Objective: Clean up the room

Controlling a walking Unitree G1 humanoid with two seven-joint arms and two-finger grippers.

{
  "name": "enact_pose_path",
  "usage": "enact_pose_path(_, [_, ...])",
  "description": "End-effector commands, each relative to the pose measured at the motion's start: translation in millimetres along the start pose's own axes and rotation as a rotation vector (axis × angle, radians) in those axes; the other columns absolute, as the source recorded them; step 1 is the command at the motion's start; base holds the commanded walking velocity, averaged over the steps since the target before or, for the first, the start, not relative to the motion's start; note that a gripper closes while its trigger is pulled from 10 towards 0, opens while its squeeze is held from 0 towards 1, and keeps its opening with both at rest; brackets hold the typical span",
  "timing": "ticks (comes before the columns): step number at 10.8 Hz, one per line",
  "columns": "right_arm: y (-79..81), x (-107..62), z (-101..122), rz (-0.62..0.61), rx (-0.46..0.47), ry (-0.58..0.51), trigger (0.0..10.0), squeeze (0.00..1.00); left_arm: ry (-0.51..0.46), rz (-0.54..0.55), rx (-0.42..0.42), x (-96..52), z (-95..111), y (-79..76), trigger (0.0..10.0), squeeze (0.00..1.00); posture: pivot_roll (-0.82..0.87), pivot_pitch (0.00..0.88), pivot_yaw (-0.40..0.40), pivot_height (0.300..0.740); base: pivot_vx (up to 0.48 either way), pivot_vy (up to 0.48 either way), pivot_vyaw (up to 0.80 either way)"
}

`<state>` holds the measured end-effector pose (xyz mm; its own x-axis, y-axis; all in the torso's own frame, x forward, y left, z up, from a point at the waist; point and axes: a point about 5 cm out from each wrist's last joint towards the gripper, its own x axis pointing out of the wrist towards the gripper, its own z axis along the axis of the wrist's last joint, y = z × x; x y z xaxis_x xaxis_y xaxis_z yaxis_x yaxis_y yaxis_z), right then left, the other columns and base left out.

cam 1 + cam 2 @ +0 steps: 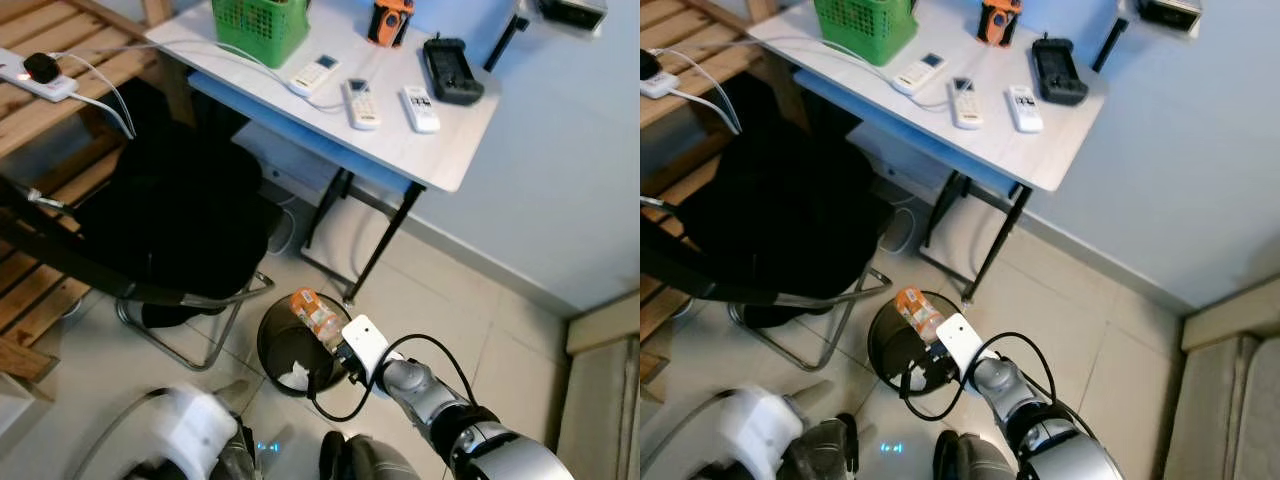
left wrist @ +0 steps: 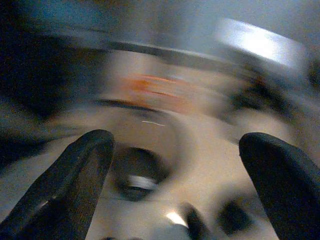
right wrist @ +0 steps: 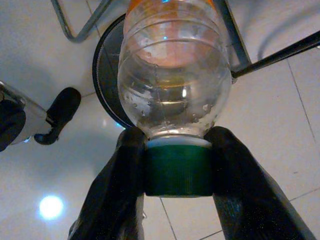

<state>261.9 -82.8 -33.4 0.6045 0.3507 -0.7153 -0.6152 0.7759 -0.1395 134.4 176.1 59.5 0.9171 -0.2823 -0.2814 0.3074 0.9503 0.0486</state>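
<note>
Right gripper [image 3: 177, 172] clamps the bottle [image 3: 172, 75] by its green cap, holding it over the black bin [image 1: 300, 350] (paper inside). Left gripper [image 2: 175, 170] gapes wide, empty, view blurred.

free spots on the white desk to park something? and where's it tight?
Bare top along the white desk's front edge and near corner, below the three white remotes. Crowded toward the back: green plastic basket, black charger cradle, orange-black device. The right gripper holds a clear orange-labelled bottle over the black bin.
</note>
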Motion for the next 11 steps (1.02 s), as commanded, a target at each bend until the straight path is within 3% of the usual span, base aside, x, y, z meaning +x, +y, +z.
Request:
enact_pose_path(1, [-2.0,-0.7,-3.0,-0.016,0.014,0.004,10.0,0.0,0.014,0.133,-0.001,-6.1,-5.9,12.2,10.0,0.0,0.34,0.246,-0.144,0.74,0.0,0.0,0.0])
enact_pose_path(2, [-3.5,-0.6,-0.7,-0.031,0.035,-0.01,10.0,0.0,0.032,0.166,0.013,-15.7,-13.1,6.9,10.0,0.0,0.33,0.247,-0.146,0.74,0.0,0.0,0.0])
enact_pose_path(3, [-4.0,-0.5,0.8,-0.036,0.03,-0.019,10.0,0.0,0.062,0.184,-0.025,-23.9,-21.0,-3.6,10.0,0.0,0.33,0.25,-0.149,0.74,0.0,0.0,0.0])
enact_pose_path(5, [-2.5,0.0,2.3,-0.037,0.009,-0.021,10.0,0.0,0.07,0.184,-0.036,-21.9,-28.2,-8.3,10.0,0.0,0.32,0.25,-0.148,0.74,0.0,0.0,0.0])
enact_pose_path(7, [1.3,1.5,6.5,-0.047,0.023,-0.031,10.0,0.0,0.051,0.105,-0.026,-11.4,-31.3,-15.5,10.0,0.0,0.31,0.216,-0.114,0.74,0.0,0.0,0.0])
enact_pose_path(11, [21.0,4.7,8.3,-0.041,0.085,-0.037,10.0,0.0,0.069,0.038,0.025,-8.4,-38.9,9.4,10.0,0.0,0.28,0.192,-0.003,0.74,0.0,0.0,0.0])
